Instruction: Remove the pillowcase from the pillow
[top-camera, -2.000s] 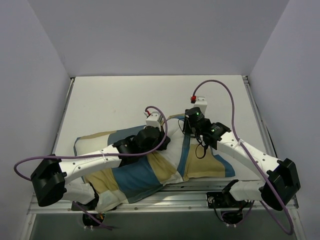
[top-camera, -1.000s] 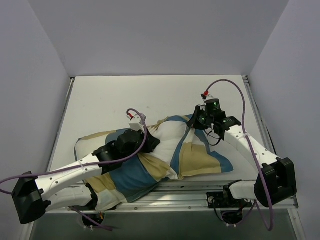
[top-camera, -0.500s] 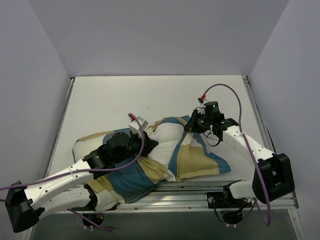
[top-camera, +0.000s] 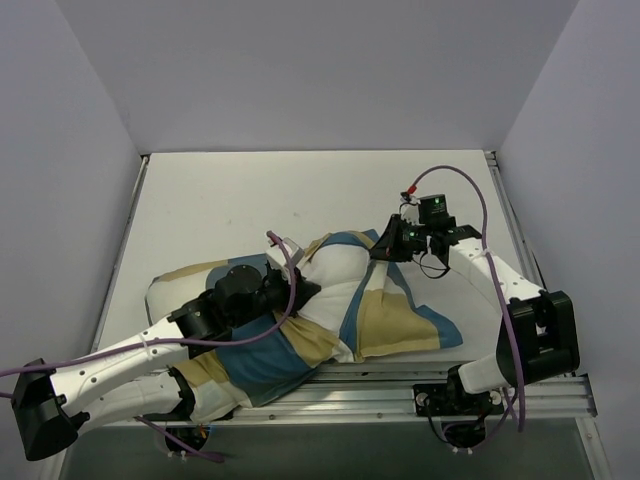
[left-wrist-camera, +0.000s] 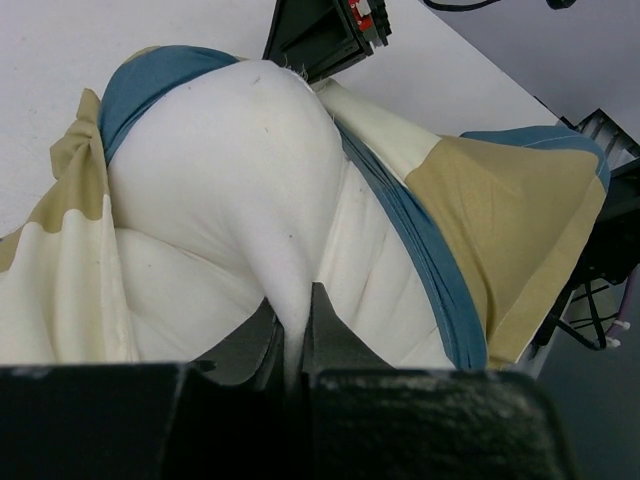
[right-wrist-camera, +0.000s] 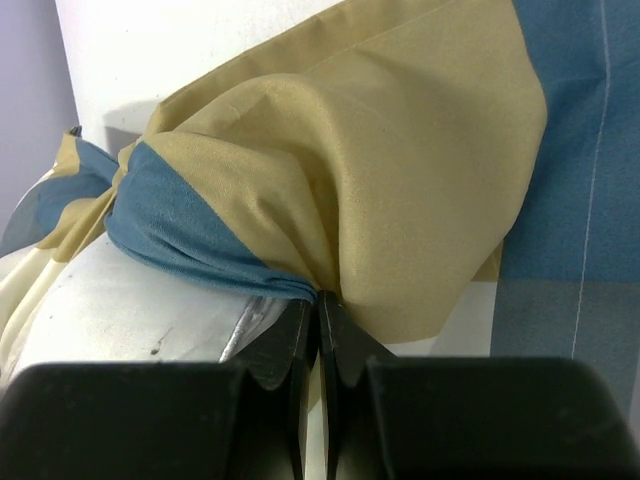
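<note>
Anchor with left end effector (left-wrist-camera: 293, 305) clenched on pillow (left-wrist-camera: 220, 170); right end effector (right-wrist-camera: 318, 305), gripping pillowcase (right-wrist-camera: 400, 160), should peel steadily away.

Left gripper (left-wrist-camera: 293, 305) and right gripper (right-wrist-camera: 318, 300) are pinched closed.

This looks like a robotics lab test cell. A plain white counter (top-camera: 230, 195) is boxed in by blank pale grey walls (top-camera: 320, 70). An aluminium rail (top-camera: 380, 388) along its near edge carries the left arm (top-camera: 130, 355) and right arm (top-camera: 495, 280), both trailing purple cables (top-camera: 486, 225).
</note>
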